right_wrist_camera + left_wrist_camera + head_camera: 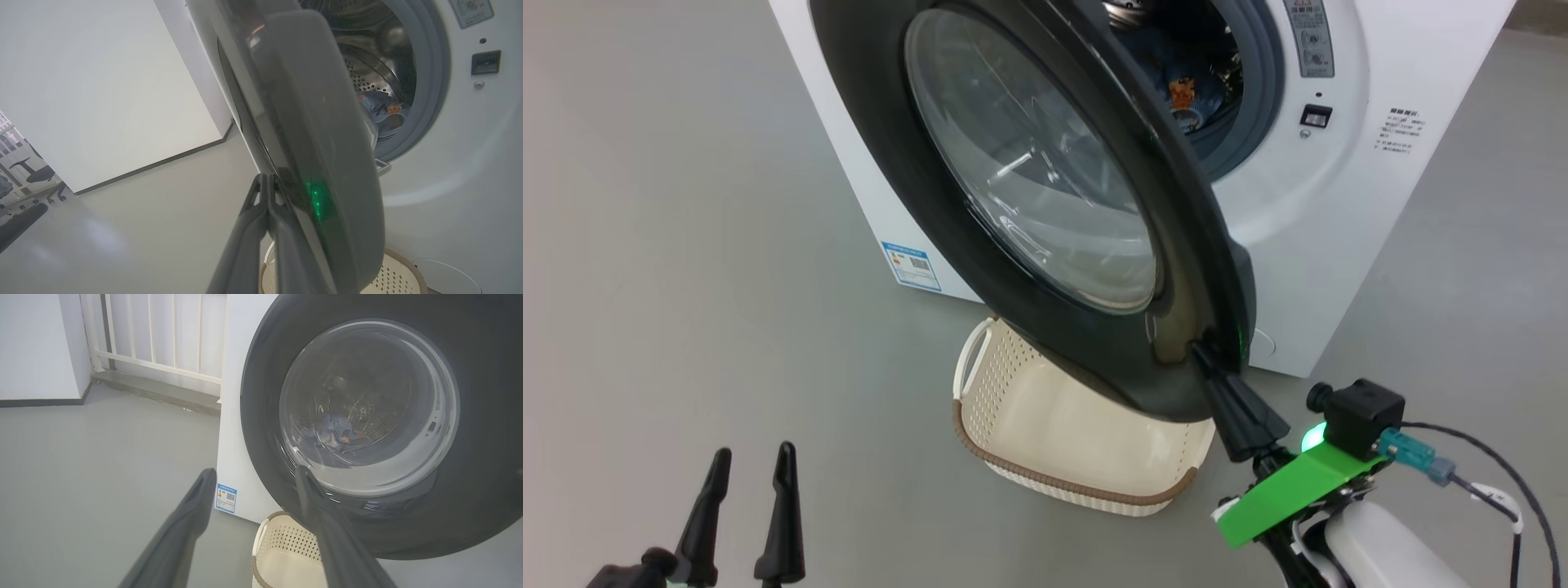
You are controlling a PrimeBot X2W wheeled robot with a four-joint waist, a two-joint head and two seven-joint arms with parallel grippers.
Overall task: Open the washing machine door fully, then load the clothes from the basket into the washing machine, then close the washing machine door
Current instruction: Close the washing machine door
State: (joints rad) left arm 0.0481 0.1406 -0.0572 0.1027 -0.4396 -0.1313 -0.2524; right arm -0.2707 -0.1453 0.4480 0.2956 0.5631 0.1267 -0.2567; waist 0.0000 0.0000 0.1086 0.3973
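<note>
Pinched shut with nothing between them, the right gripper's (1200,351) two fingers set their tips against the lower outer rim of the washing machine door (866,131), near its free edge. That contact suits a push rather than a pull. The door stands partway open and hangs over the basket (1013,367), which sits on the floor just in front of the washing machine (1339,220) and looks empty. The clothes (1186,91), blue with an orange print, lie inside the steel drum, visible past the door's edge and, in the left wrist view, through its glass. Loading appears done, and swinging the door closed looks like the step in hand. The left gripper (754,451), jaws spread wide and holding nothing, hovers low on the left, well apart from the door.
</note>
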